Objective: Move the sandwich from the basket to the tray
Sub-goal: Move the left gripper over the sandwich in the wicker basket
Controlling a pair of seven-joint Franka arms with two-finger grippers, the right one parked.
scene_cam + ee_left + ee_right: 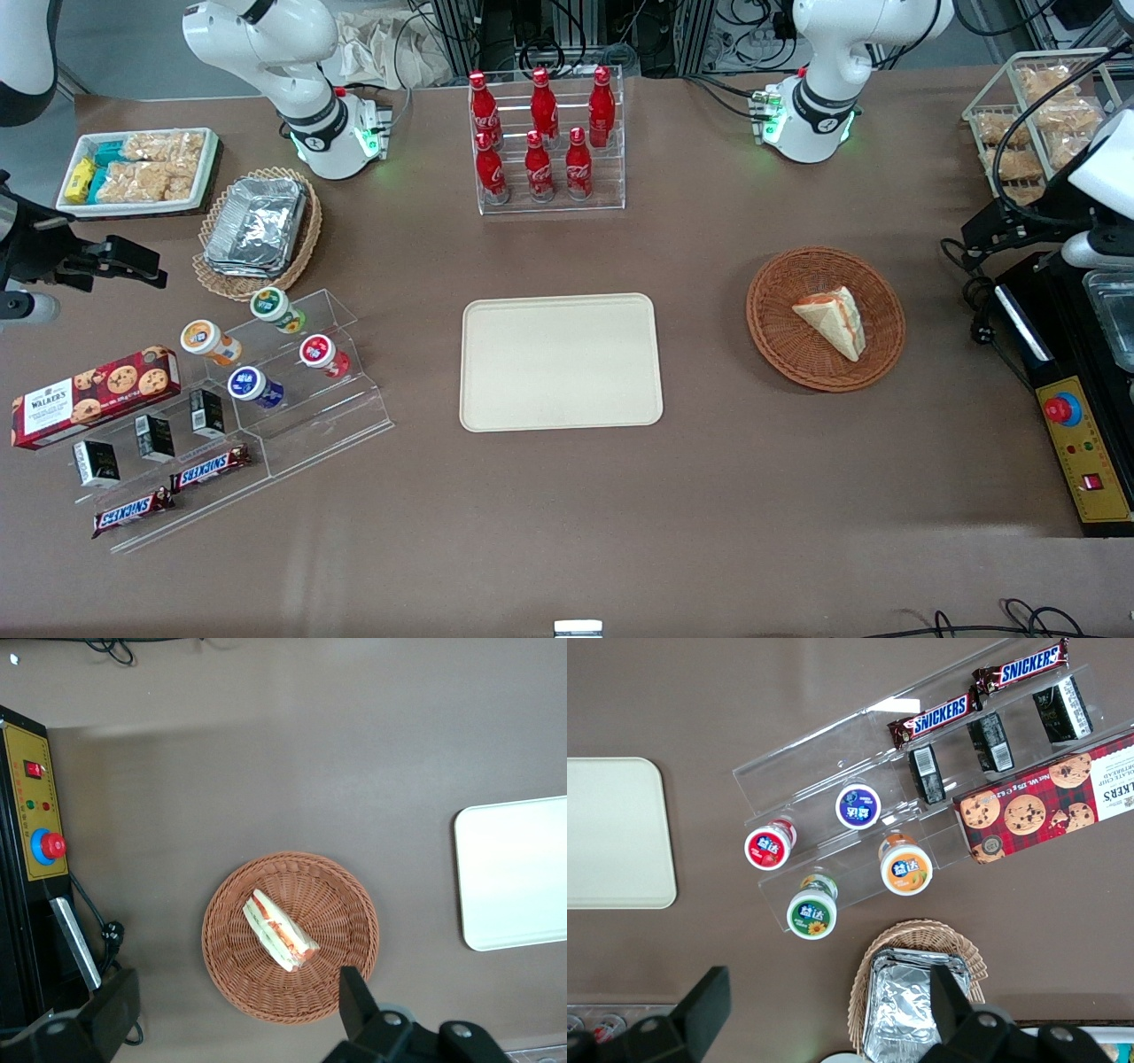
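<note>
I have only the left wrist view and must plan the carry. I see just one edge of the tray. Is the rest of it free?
Observer: Yes. In the front view the whole tray is bare.
Operator: Is anything tall near the route from the basket?
Observer: Only a rack of red bottles. It stands farther from the front camera than the tray, off the straight line from the basket.
Operator: Where am I against the sandwich?
Observer: The gripper, jaws open, hangs high. It seems to be off the basket toward the working arm's end of the table, not over the sandwich.
</note>
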